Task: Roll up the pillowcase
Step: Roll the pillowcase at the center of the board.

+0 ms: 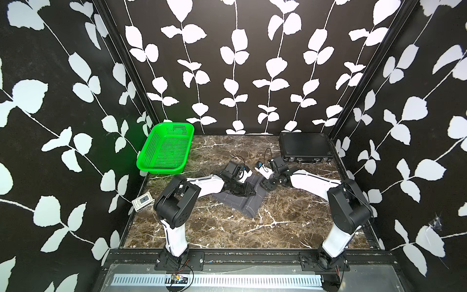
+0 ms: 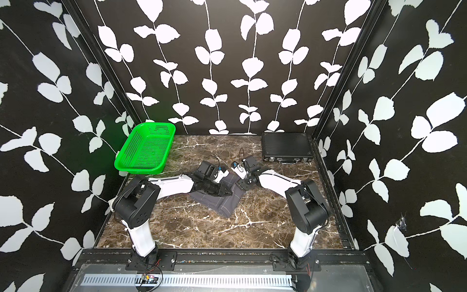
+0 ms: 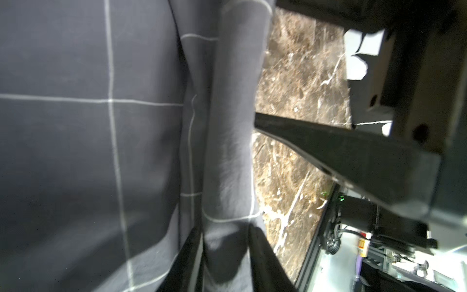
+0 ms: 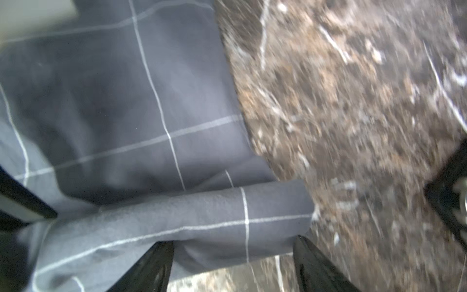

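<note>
The pillowcase point(image 1: 242, 203) point(image 2: 222, 202), dark grey with thin white grid lines, lies folded mid-table in both top views. Its far edge is wound into a narrow roll point(image 3: 232, 139) point(image 4: 202, 215). My left gripper point(image 1: 251, 191) point(image 2: 228, 193) point(image 3: 226, 232) lies low over the cloth with its jaws a little apart. They straddle the roll without squeezing it. My right gripper point(image 1: 265, 185) point(image 2: 242, 184) point(image 4: 233, 242) stands wide open at the roll's right end, and that end sits between its fingers point(image 4: 161, 263).
A green mesh basket point(image 1: 165, 149) stands at the back left and a rigid black latched case point(image 1: 304, 146) at the back right. A small white device point(image 1: 142, 202) lies at the left edge. The brown marble tabletop point(image 1: 278, 227) stretches in front of the cloth.
</note>
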You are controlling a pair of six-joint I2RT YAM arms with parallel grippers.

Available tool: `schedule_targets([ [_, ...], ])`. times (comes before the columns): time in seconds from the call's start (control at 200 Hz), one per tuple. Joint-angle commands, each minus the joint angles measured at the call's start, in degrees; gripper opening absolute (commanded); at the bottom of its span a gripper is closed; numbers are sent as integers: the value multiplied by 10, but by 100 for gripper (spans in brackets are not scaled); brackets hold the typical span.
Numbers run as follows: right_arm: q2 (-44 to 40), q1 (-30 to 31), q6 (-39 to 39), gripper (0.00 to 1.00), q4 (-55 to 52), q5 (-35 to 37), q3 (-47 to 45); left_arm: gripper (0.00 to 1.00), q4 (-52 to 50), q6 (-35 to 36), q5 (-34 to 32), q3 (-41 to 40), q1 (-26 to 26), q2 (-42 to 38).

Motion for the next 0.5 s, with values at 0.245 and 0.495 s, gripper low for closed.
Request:
schedule_targets([
  [0.245,50,34,-11,77,-3,-7,56,49,-107,40,-67,-15,4,-74],
  [0.495,87,44,-13,76,2,-14,85,47,-162,77,-140,-1,-19,-61],
])
